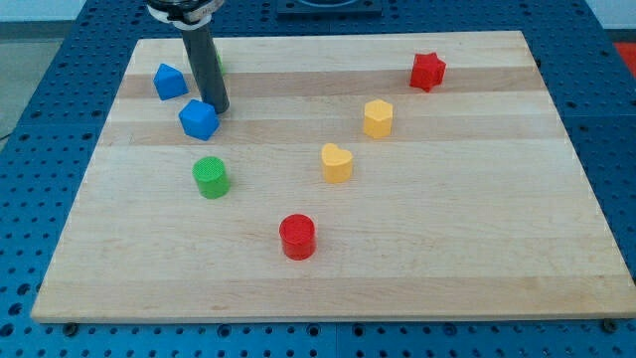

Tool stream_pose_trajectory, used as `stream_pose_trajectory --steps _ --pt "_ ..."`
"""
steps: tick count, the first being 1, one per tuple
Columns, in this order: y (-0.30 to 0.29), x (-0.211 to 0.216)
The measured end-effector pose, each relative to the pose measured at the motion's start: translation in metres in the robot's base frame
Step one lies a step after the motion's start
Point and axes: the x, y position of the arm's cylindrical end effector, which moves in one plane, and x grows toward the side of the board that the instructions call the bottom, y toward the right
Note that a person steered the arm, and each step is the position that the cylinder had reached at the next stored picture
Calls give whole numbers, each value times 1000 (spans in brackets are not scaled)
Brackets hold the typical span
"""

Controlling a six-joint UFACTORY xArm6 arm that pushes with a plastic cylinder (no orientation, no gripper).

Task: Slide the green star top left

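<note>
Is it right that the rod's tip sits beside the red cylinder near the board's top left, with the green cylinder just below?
Not quite. In the camera view, my tip is beside a blue block, not the red cylinder, which stands near the view's bottom centre. The green cylinder is indeed just below.

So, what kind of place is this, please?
Probably a robotics lab bench: a wooden board lies on a blue perforated table, with small coloured blocks such as the red cylinder, and my tip beside the blue block.

Arm: one dark rod (204, 60), descending near-upright from the view's top left, leaning slightly rightward. My tip (221, 108): lower end, down at board level.
</note>
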Motion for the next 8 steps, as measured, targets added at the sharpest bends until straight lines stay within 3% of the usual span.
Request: stream_pose_trajectory --steps 2,3,4,5,6,8 --pt "0 -12" --pt "-24 14" --pt "-13 13" --pt "18 -3" --pt "47 -68" --pt "-9 -92"
